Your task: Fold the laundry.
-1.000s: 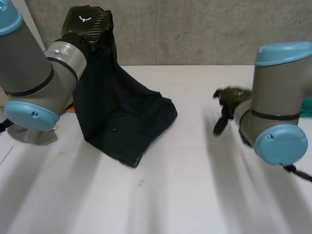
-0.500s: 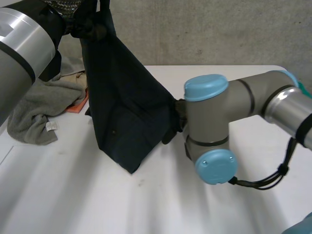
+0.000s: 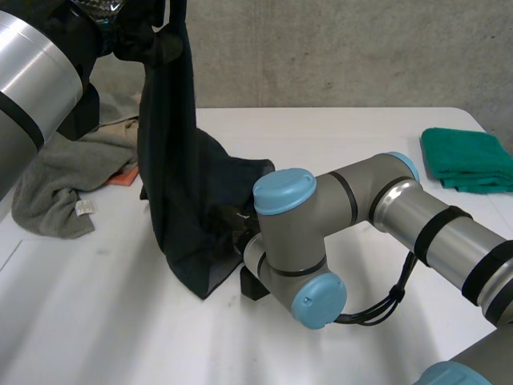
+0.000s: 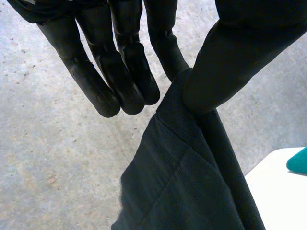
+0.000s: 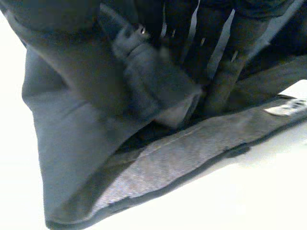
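Note:
A dark navy garment [image 3: 180, 200] hangs from my left hand [image 3: 132, 40], raised high at the table's back left; its lower part rests on the table. In the left wrist view the thumb [image 4: 225, 62] pinches the garment's top edge [image 4: 192, 191] against a finger, while the other fingers [image 4: 120, 57] stay straight. My right arm [image 3: 321, 233] reaches across to the garment's lower right side. In the right wrist view my right hand [image 5: 211, 57] has its fingers and thumb closed round a thick fold of the garment [image 5: 144, 172], just above the tabletop.
A grey towel [image 3: 56, 180] lies crumpled at the left, with an orange item [image 3: 124, 178] beside it. A folded green cloth [image 3: 469, 159] sits at the far right. The white table [image 3: 361, 136] ends at a concrete wall behind.
My right arm swung in from the right to the garment and its hand closed on a lower fold. The left hand lifted the garment higher.

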Controlling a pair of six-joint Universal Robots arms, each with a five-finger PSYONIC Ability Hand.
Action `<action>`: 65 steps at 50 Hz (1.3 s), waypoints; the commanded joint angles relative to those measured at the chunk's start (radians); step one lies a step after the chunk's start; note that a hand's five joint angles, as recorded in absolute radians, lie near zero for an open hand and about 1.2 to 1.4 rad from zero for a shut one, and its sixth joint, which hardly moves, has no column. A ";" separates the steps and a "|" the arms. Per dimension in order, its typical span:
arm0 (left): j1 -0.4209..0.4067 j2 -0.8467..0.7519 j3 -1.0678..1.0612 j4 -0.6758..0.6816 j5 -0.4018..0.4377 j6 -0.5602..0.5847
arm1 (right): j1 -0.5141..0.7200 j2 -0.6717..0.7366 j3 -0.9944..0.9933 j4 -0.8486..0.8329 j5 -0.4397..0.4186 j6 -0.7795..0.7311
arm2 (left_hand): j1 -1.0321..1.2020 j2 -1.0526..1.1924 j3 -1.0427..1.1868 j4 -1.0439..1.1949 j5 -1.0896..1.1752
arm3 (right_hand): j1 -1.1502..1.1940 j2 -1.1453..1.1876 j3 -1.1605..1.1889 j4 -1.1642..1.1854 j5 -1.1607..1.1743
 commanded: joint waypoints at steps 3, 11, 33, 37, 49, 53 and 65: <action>0.088 -0.015 -0.002 0.012 -0.008 0.003 | -0.150 -0.171 0.039 0.104 0.109 -0.171 | 0.247 0.198 0.206 0.197 0.230 | 0.346 0.249 0.266 0.265 0.287; 0.227 -0.064 -0.005 -0.017 -0.006 0.016 | -0.376 -0.466 0.126 0.253 0.036 -0.566 | 0.247 0.198 0.206 0.197 0.230 | 0.346 0.249 0.266 0.265 0.287; 0.197 -0.580 0.218 -0.315 0.086 0.138 | -0.442 -0.441 0.197 0.445 -0.063 -1.160 | 0.247 0.198 0.206 0.197 0.230 | 0.346 0.249 0.266 0.265 0.287; 0.189 -0.669 0.436 -0.275 0.025 0.152 | -0.419 -0.306 0.015 0.304 0.029 -1.200 | 0.247 0.198 0.206 0.197 0.230 | 0.346 0.249 0.266 0.265 0.287; 0.210 -0.553 0.725 0.283 0.020 0.004 | -0.436 -0.299 -0.167 -0.674 0.152 -1.029 | 0.247 0.198 0.206 0.197 0.230 | 0.346 0.249 0.266 0.265 0.287; 0.223 -0.510 0.639 0.398 0.001 -0.063 | -0.436 -0.330 -0.069 -0.879 0.134 -1.013 | 0.247 0.198 0.206 0.197 0.230 | 0.346 0.249 0.266 0.265 0.287; 0.215 -0.527 0.291 0.361 0.038 -0.018 | -0.427 -0.320 0.206 -0.729 0.031 -0.993 | 0.247 0.198 0.206 0.197 0.230 | 0.346 0.249 0.266 0.265 0.287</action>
